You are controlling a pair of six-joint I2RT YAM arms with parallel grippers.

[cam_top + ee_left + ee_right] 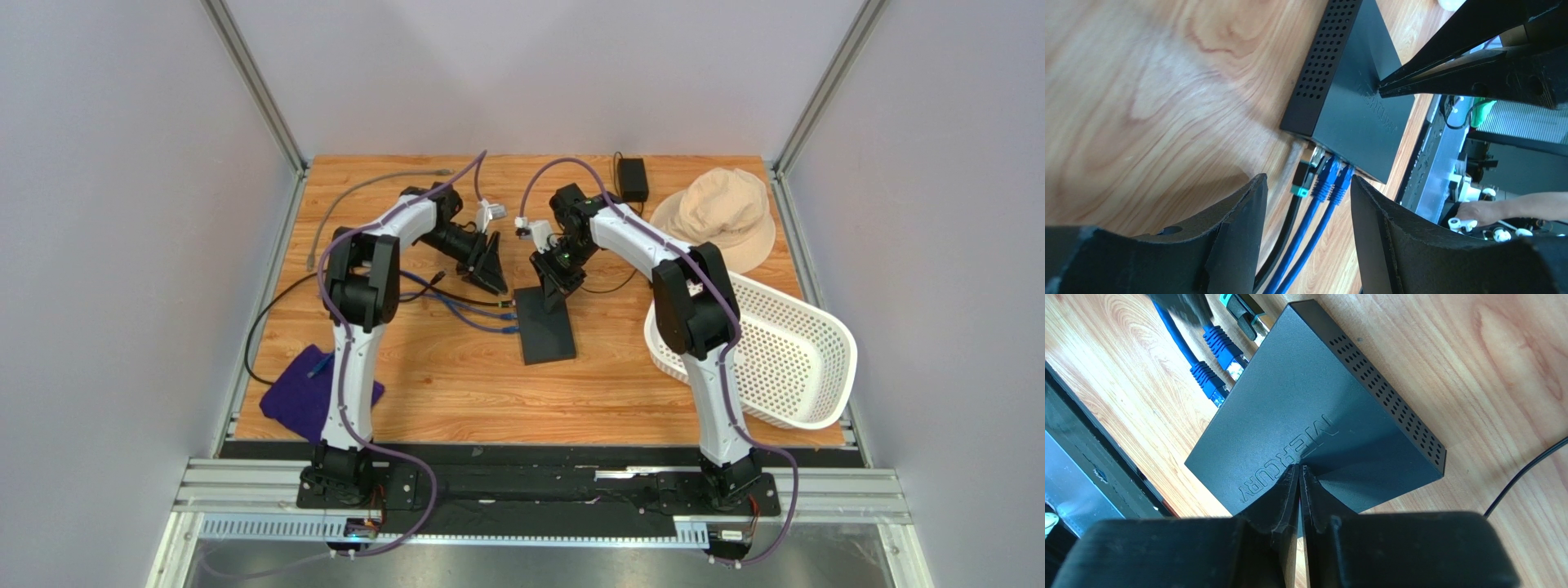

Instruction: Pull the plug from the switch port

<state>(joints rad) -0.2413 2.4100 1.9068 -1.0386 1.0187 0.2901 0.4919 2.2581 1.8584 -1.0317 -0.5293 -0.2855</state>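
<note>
The switch (pixel 545 325) is a flat black box lying mid-table; it also shows in the left wrist view (pixel 1358 92) and the right wrist view (pixel 1303 410). Two blue plugs (pixel 1332 180) and a black plug with a teal tab (pixel 1303 179) sit in its sockets, with their cables trailing left. My left gripper (pixel 1308 180) is open, its fingers either side of the plugged cables just short of the plugs; it also shows in the top view (pixel 496 284). My right gripper (pixel 1298 468) is shut, its tips resting on the switch's top, as the top view (pixel 548 288) also shows.
A small black power adapter (pixel 632 178) and a beige hat (pixel 721 214) lie at the back right. A white basket (pixel 773 349) stands at the right edge. A purple cloth (pixel 307 392) lies front left. A grey cable (pixel 356 196) runs along the back left.
</note>
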